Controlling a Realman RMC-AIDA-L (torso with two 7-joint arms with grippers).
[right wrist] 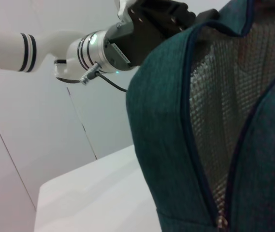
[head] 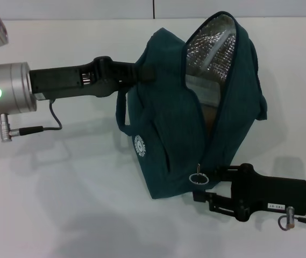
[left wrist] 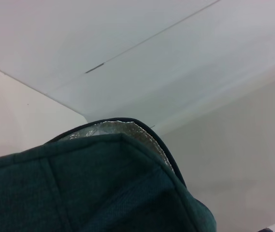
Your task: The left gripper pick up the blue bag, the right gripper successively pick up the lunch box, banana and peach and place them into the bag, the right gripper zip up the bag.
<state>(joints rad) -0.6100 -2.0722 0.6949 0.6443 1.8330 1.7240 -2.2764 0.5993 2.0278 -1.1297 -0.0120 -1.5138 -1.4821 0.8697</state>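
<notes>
We are gripping the blue bag (head: pixel 169 123) by its upper edge with our left gripper (head: pixel 142 72), holding it upright on the table (head: pixel 61 204), while our right gripper (head: pixel 202 187) is closing on the zipper pull (head: pixel 197 177) at its base.

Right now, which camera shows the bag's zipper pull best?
Head view: the zipper pull hangs at the blue bag's lower end, beside the right gripper. Right wrist view shows the open zipper down to its slider, but not the pull ring; left wrist view shows none.
</notes>
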